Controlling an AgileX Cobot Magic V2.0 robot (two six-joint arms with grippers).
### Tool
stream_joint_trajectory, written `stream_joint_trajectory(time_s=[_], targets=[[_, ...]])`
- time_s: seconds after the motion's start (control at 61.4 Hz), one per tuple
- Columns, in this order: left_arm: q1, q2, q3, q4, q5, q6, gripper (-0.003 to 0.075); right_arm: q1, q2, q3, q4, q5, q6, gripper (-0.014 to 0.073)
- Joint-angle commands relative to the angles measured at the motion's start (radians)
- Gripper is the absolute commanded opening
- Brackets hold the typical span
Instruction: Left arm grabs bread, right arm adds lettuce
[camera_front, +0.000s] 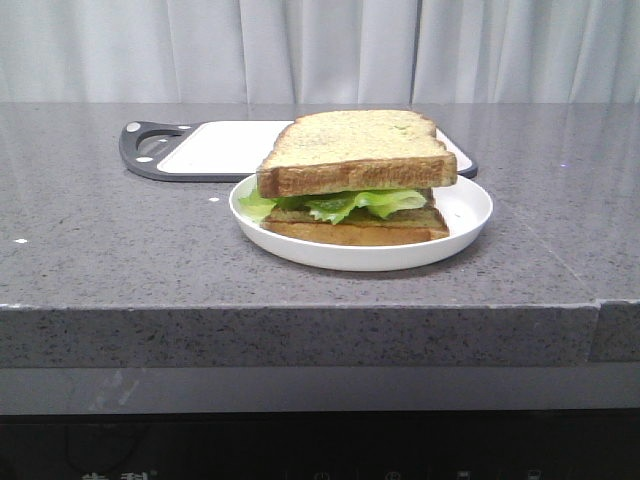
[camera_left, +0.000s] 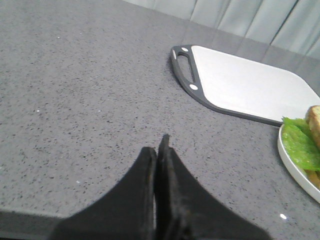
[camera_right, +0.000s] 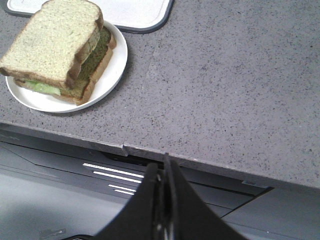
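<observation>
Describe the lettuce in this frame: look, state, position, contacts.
The lettuce is a frilly, crinkled light-green leaf, lying flat as a sandwich layer on the white plate. The thick top bread slice presses on it; a darker slice lies beneath. Its ruffled edge pokes out on the side towards the cutting board's handle. No gripper touches it.

— What carries everything here?

— A grey speckled stone countertop (camera_front: 120, 250), with a thick front edge facing the camera.

— And what sits directly on it?

— Two things: a white round plate (camera_front: 470, 215) near the front edge, and a white cutting board (camera_front: 215, 148) with a dark grey rim and handle — just behind the plate, lying flat.
</observation>
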Motion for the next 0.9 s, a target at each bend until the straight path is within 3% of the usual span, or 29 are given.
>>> stream_joint_trajectory(time_s=[0.0,0.342,0.765,0.879], targets=[[0.031,-0.073,0.057,-0.021,-0.146,-0.009,-0.002,-0.009,0.003,-0.021,-0.01,-0.059,-0.006,-0.0118],[0.049,-0.242,0.307,-0.021,-0.428,-0.009,-0.002,-0.009,0.003,-0.021,-0.01,-0.059,-0.006,-0.0118],[0.049,-0.238,0.304,0.012,-0.416,-0.008,-0.002,-0.009,0.003,-0.021,-0.01,-0.051,-0.006,-0.0118],[0.049,-0.238,0.304,0.014,-0.457,0.075,-0.002,-0.009,0.003,-0.021,-0.01,-0.051,-0.006,-0.0118]])
